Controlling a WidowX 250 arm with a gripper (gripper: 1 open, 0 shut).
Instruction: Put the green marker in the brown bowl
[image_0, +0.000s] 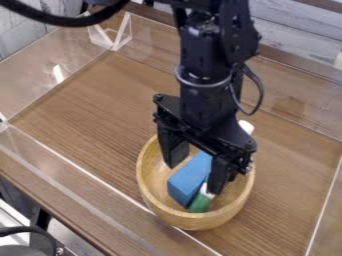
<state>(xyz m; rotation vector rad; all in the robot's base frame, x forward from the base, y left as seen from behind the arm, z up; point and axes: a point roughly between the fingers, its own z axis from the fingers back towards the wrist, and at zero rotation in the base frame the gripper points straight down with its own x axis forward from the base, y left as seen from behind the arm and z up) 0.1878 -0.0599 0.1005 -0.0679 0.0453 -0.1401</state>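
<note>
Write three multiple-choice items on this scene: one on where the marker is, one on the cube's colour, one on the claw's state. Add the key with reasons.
1. Where does the marker lie?
A. on the table outside the bowl
B. in the bowl
C. in the shut claw

2. What colour is the cube?
A. blue
B. red
C. yellow

3. How is the claw?
A. shut on the cube
B. shut on nothing
C. open

Key: B, its green end shows on the bowl's floor beside the cube; A, its faces are plainly blue; C, the fingers stand apart on either side of the cube.
</note>
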